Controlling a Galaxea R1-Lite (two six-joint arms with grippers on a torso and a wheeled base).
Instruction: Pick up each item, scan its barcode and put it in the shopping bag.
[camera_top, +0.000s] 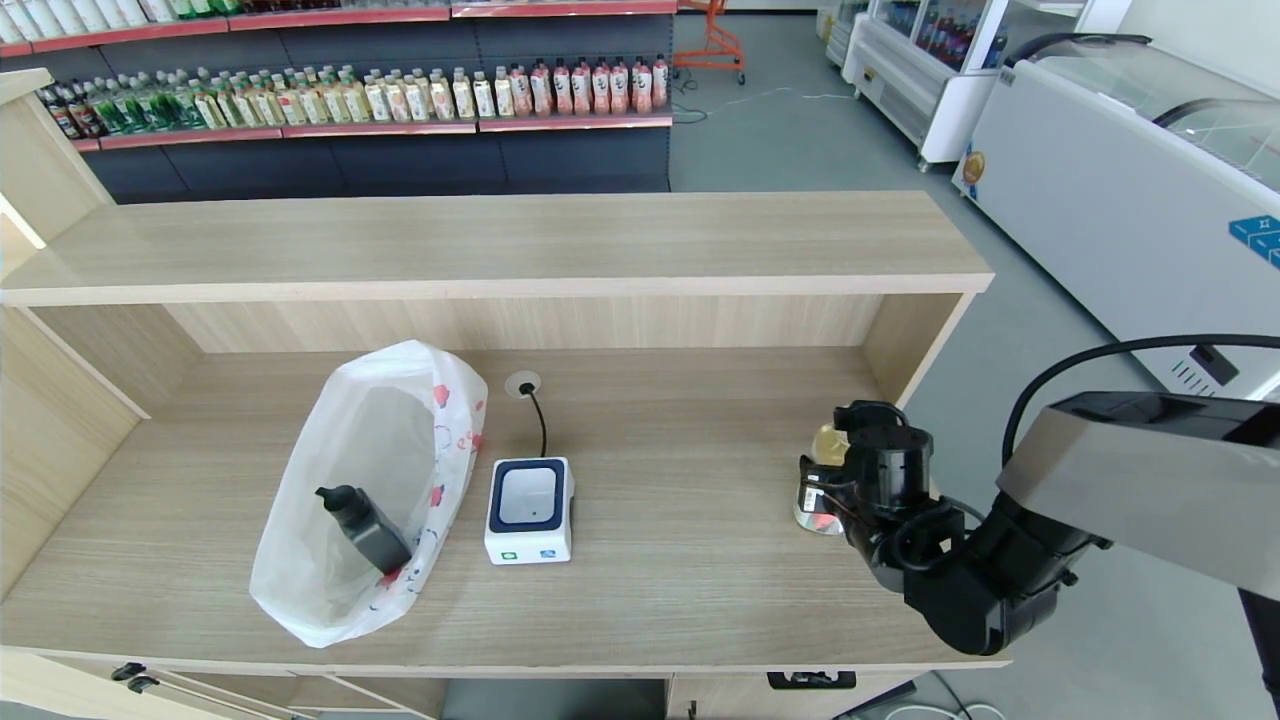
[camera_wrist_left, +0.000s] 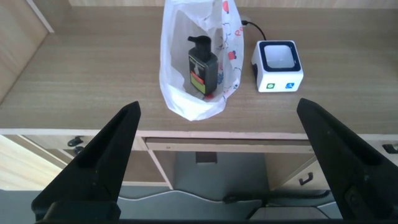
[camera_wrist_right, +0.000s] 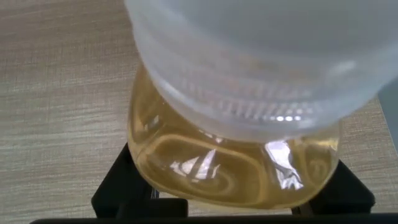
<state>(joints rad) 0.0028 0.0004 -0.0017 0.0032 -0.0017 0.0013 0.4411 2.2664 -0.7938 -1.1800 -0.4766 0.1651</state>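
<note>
Bottle-lined shelves (camera_top: 380, 127) behind the counter (camera_top: 600, 240); probably freezers (camera_top: 1100, 190) beyond.

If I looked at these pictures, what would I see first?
Probably the white shopping bag lying open on the left of the wooden counter, with a dark pump bottle inside it. Next comes the right tool at the counter's right end, closed around a bottle of yellow liquid. The little white scanner sits between them.
</note>
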